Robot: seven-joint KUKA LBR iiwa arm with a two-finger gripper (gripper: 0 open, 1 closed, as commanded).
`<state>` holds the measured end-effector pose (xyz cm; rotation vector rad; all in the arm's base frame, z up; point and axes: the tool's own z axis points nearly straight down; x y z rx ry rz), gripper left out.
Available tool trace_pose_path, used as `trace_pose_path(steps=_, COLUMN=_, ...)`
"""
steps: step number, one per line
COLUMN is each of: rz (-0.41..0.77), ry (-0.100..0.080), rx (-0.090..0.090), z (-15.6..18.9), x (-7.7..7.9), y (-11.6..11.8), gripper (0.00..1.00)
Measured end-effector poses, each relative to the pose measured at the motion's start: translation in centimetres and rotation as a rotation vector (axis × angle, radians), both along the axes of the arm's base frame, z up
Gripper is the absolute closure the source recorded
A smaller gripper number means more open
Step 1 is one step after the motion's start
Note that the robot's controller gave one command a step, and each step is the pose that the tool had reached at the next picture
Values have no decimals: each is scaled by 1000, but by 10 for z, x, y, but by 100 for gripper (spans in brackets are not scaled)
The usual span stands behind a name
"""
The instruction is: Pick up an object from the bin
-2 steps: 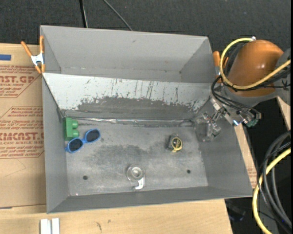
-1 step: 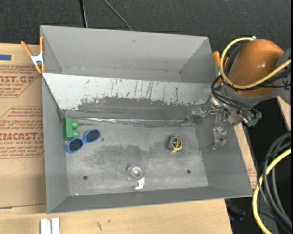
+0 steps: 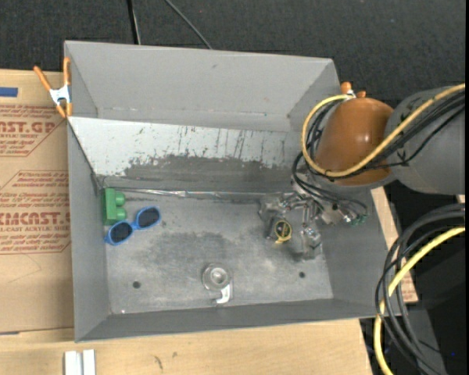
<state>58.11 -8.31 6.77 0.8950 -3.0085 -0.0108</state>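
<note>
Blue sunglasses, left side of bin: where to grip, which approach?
Probably the bridge between the two lenses of the blue sunglasses, straight down from above. They lie flat on the floor, and the green block crowds one lens, so the narrow middle looks freest.

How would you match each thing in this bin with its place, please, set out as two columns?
1 green block
2 blue sunglasses
3 small clear round thing
4 claw

A front middle of the bin floor
B right side of the floor
C back left corner of the floor
D left side, just in front of that corner

Pairs: 1-C, 2-D, 3-A, 4-B
</note>
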Motion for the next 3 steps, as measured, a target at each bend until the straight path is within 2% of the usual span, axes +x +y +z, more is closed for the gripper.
trace_pose_path(steps=1, rz=-6, ry=-7, rx=-4, z=5, x=2, y=-5, gripper=100)
trace_pose_path(steps=2, rz=64, ry=-9, rx=-5, z=6, x=8, y=37, gripper=100)
trace_pose_path(steps=3, rz=67, ry=-15, rx=-6, z=146, x=-8, y=50, gripper=100)
